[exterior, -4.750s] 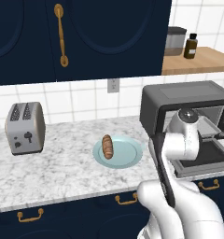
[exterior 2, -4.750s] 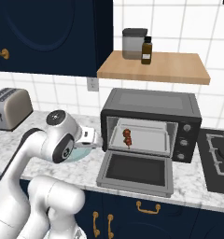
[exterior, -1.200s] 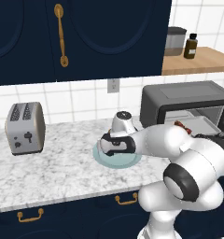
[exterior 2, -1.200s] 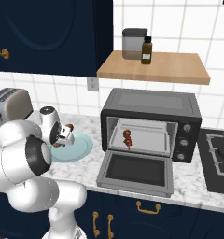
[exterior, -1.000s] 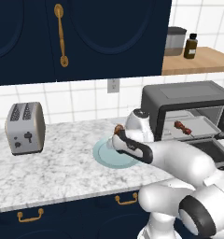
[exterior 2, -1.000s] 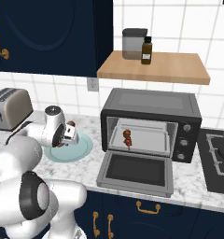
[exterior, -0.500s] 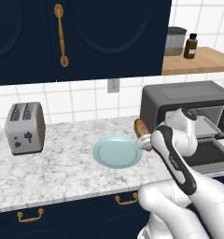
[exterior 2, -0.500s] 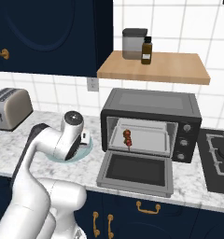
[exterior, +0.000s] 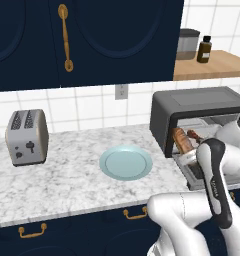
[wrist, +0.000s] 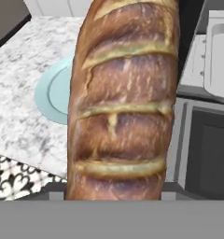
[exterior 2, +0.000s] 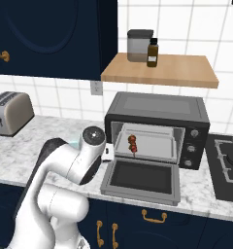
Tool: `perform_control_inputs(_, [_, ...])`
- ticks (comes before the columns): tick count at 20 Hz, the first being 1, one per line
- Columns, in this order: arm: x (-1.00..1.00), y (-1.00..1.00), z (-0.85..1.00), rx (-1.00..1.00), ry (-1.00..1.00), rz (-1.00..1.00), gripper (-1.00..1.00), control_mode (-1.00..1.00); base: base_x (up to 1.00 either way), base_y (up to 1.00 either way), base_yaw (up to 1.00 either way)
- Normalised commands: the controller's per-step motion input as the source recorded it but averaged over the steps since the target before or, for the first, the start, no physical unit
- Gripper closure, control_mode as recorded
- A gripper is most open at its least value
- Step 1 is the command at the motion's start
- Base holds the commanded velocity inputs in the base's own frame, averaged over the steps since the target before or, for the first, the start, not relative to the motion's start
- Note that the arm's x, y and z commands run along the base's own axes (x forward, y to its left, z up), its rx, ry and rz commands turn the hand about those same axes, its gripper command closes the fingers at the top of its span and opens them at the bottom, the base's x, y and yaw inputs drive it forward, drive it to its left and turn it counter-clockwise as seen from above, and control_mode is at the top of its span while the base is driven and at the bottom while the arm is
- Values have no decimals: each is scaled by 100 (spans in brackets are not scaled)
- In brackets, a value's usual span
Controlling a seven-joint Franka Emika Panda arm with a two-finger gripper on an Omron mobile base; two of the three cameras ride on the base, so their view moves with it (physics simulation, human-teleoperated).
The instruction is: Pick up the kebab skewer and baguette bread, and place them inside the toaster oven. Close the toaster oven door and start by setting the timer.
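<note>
1. The fingers (exterior: 186,150) are clenched on the bread (exterior: 181,139), holding it at the left edge of the oven (exterior 2: 157,129) mouth, above the desk (exterior: 62,182).
2. In the hand view the bread (wrist: 123,100) stands lengthwise, with the plate (wrist: 53,93) at 9 o'clock and the door (wrist: 207,154) at 3 o'clock.
3. The skewer (exterior 2: 133,143) lies on the tray inside the oven.
4. The door (exterior 2: 142,181) is folded down flat.
5. The plate (exterior: 126,162) sits bare at 9 o'clock from the oven; a toaster (exterior: 26,136) stands farther left.

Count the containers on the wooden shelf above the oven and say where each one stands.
2. A grey canister stands at the shelf's left end, and a dark brown bottle stands right beside it, nearer the front. Nothing else shows on the shelf.
</note>
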Motion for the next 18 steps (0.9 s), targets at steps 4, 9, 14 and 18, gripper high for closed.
perform_control_inputs(4, [-4, -98, 13, -13, 11, 4, 100, -100, 0, 0, 0])
perform_control_inputs(9, [7, -81, 2, -15, 13, 3, 100, -100, 0, 0, 0])
perform_control_inputs(14, [12, -57, 17, -1, 12, 0, 100, -100, 0, 0, 0])
perform_control_inputs(18, [37, -56, 1, 0, 23, 0, 100, -100, 0, 0, 0])
